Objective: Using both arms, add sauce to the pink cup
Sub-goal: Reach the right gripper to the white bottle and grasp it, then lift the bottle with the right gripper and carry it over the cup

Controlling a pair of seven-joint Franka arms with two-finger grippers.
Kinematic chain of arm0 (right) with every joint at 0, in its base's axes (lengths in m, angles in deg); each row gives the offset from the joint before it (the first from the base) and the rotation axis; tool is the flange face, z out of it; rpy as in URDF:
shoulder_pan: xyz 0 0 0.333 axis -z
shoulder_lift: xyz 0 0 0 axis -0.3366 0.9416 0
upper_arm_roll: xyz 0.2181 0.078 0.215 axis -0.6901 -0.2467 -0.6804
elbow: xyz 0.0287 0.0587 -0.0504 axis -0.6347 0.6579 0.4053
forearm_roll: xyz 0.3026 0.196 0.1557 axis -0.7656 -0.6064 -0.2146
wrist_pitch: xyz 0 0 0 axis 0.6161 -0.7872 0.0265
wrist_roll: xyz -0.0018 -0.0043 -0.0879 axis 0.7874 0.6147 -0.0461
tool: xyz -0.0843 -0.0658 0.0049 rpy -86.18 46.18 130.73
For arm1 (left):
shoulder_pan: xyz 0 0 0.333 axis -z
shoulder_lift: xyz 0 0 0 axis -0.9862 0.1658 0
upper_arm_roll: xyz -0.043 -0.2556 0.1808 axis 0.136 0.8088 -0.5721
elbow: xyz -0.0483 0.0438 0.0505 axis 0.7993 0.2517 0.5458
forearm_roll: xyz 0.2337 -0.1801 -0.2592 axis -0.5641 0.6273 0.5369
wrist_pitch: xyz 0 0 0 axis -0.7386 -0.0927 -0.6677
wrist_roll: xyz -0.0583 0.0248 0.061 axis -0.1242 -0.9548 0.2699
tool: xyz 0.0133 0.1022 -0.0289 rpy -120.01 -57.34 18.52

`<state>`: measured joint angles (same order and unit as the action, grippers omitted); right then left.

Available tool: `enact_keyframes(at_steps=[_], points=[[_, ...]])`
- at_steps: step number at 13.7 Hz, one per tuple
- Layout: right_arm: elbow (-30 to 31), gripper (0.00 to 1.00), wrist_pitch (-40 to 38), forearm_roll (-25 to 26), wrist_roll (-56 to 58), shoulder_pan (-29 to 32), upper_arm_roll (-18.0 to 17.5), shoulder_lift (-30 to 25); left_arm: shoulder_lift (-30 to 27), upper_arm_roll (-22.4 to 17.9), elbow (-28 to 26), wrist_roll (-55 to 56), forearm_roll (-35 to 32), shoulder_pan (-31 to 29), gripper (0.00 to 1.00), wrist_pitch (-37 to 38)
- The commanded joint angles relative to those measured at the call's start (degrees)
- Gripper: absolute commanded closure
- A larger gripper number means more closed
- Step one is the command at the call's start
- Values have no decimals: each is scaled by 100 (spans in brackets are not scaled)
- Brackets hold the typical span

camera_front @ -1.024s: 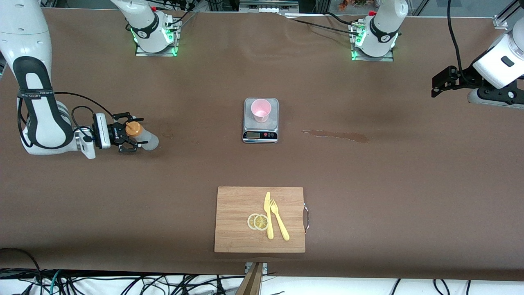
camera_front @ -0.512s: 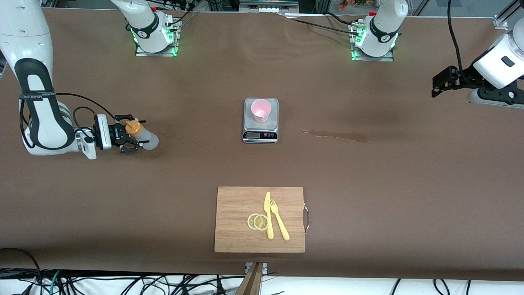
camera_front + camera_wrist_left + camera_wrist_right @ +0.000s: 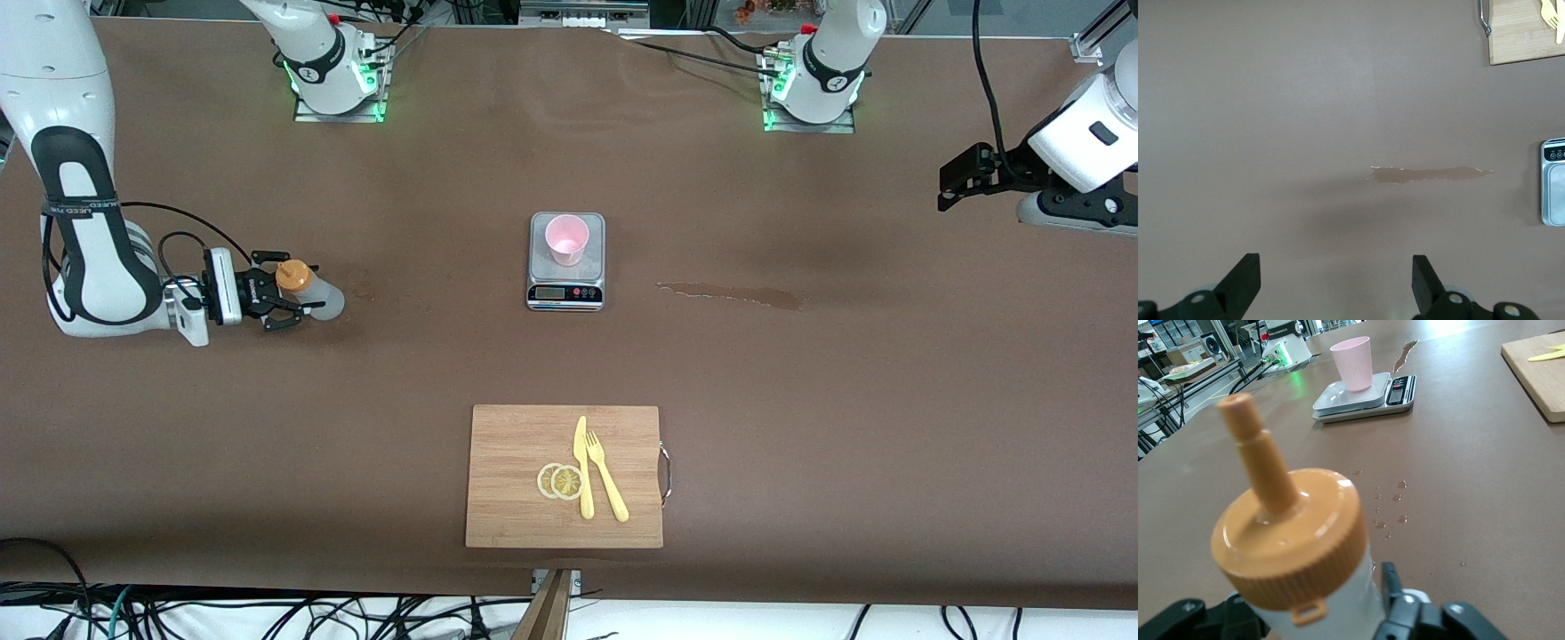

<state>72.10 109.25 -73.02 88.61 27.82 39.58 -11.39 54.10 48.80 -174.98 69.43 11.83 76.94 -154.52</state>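
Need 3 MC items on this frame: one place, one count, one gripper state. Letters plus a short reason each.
1. Where is the pink cup?
A. on the cutting board
B. on the scale
C. in the left gripper

2. How many lemon slices lie on the cutting board?
A. two
B. three
C. five

3. What is the right gripper doing?
A. open over the scale
B. shut on the fork
C. closing on the sauce bottle

Key:
1 B: the cup stands upright on the scale's platform, farther from the front camera than the board.
2 A: two overlapping slices sit beside the yellow knife and fork.
3 C: the right wrist view shows the bottle's body between the fingers under the orange cap. The left gripper waits open over bare table at the left arm's end.
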Motion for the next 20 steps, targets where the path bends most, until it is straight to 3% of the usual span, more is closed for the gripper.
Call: enact_keyframes(at_steps=[1,2,3,5,8,13,20], points=[[-202,80,71,10,16,-59,23,39,47,-14,137,-115,-131,-8,0,123],[-203,89,115,19,-28,-112,23,4,47,-14,137,-71,-122,-8,0,123],[-203,92,142,10,-38,-156,23,-5,47,-14,137,-45,-122,-8,0,123],[-194,92,203,-16,-73,-322,32,-66,47,-14,137,-36,-114,-8,0,123],[-133,92,475,45,-510,-805,207,-583,47,-14,137,-44,-114,-8,0,123],[69,92,1116,843,-1810,-1570,208,-1392,47,-23,137,-44,-87,-8,0,123],[-176,92,1144,2662,-4525,-2747,190,-1921,56,-23,137,-53,-70,-8,0,123]])
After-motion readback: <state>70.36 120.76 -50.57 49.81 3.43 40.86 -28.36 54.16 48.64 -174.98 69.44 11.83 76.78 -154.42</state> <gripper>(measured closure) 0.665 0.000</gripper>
